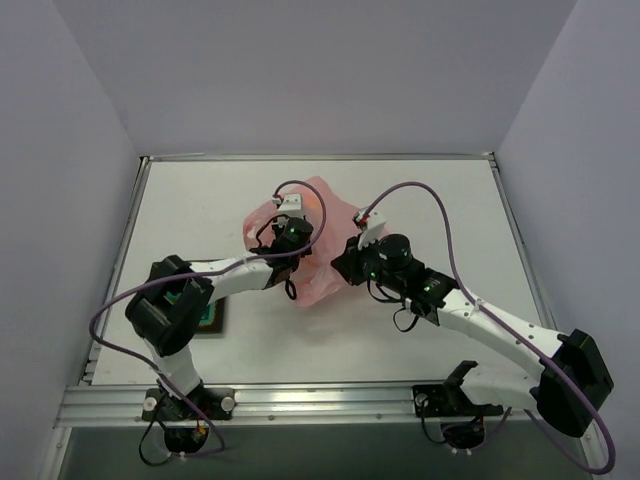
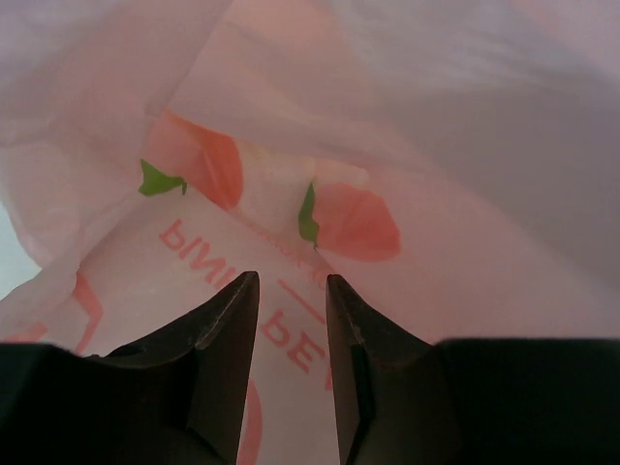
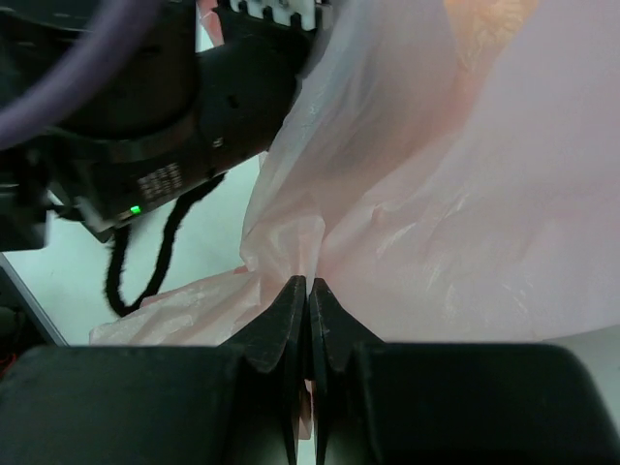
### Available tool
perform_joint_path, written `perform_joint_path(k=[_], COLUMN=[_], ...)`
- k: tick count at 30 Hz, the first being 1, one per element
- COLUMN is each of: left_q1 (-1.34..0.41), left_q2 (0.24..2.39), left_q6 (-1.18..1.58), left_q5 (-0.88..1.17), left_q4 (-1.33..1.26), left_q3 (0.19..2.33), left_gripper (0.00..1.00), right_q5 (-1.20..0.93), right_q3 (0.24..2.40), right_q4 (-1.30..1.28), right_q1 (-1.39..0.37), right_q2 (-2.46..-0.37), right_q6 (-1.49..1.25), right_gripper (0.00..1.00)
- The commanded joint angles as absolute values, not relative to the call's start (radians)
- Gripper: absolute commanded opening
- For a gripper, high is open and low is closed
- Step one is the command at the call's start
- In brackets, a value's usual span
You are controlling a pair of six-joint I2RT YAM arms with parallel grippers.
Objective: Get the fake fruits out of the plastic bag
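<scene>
While both arms reach to the middle of the overhead view, the thin translucent pink plastic bag (image 1: 318, 268) lies crumpled on the white table (image 1: 450, 200), just above frame centre. The left arm (image 1: 235, 272) comes in from the lower left and its black wrist sits over the bag's upper part; the fingers are hidden by the film. The right gripper (image 1: 338, 262) meets the bag's right edge. A dark square tray with a teal inside (image 1: 208, 316) shows at the lower left, partly under the left arm.

From the left wrist, the left gripper (image 2: 292, 295) has its two dark fingers (image 2: 231, 325) parted by a narrow gap with nothing between them, and pink film fills the frame. Two red-orange shapes with green tips (image 2: 356, 223) sit above the fingers, beside mirrored red lettering; I cannot tell whether they are print or fruits.

From the right wrist, the jaws are pressed together on a gathered fold of the bag at lower centre, the left arm's wrist at upper left.
</scene>
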State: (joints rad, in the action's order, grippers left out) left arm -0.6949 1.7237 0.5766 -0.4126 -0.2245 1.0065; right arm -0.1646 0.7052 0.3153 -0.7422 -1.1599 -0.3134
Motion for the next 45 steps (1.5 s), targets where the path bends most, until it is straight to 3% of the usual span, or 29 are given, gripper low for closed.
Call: perform_joint_path(k=[1,11,14,15,19,20,24,31,32,33,34,35,37,42,45], left_q1=[-0.658,-0.594,-0.558,-0.543,-0.519,-0.514,-0.5,-0.483,-0.489,-0.495,-0.502,-0.509,-0.509,-0.505,-0.505], left_q2=[1.764,1.957,2.0,2.019,2.075,2.1,2.152,2.143,2.111,2.096,2.076,2.045,2.017,1.947,1.91], left_q6=[0.557,0.635,0.736,0.771,0.928,0.945,0.985,1.011,0.999,0.986,0.97,0.966,0.96,0.962,0.951], left_q5=[-0.434,-0.38,-0.37,-0.367,-0.361,-0.357,-0.365,-0.391,-0.385,-0.377,-0.376,-0.374,-0.358,-0.293,-0.255], left_q4=[-0.377,-0.492,-0.502,-0.517,-0.571,-0.577,-0.609,-0.676,-0.716,-0.732,-0.745,-0.774,-0.807,-0.859,-0.873], left_q3=[1.058,1.192,1.221,1.223,1.259,1.273,1.334,1.254,1.226,1.169,1.14,1.109,1.025,0.934,0.904], left_gripper=[0.31,0.27,0.39,0.51,0.79,0.82,0.88,0.83,0.82,0.82,0.82,0.82,0.82,0.82,0.82], right_q5=[-0.124,-0.08,-0.09,-0.095,-0.113,-0.127,-0.158,-0.133,-0.129,-0.117,-0.107,-0.118,-0.117,-0.149,-0.155], right_q3=[0.739,0.742,0.742,0.744,0.744,0.744,0.735,0.704,0.7,0.699,0.704,0.722,0.764,0.979,1.13], right_q4=[0.275,0.264,0.265,0.265,0.265,0.267,0.267,0.259,0.259,0.259,0.259,0.258,0.249,0.247,0.247], right_q1=[-0.742,-0.735,-0.733,-0.733,-0.733,-0.732,-0.733,-0.727,-0.727,-0.723,-0.709,-0.694,-0.64,-0.525,-0.466], right_q2=[-1.126,-1.127,-1.134,-1.138,-1.155,-1.158,-1.169,-1.152,-1.152,-1.155,-1.158,-1.17,-1.186,-1.271,-1.441], right_q6=[-0.285,-0.282,-0.278,-0.273,-0.272,-0.272,-0.272,-0.268,-0.275,-0.281,-0.288,-0.301,-0.327,-0.348,-0.319], right_gripper=[0.0,0.0,0.0,0.0,0.0,0.0,0.0,0.0,0.03,0.15,0.54,0.69,0.88,0.9,0.94])
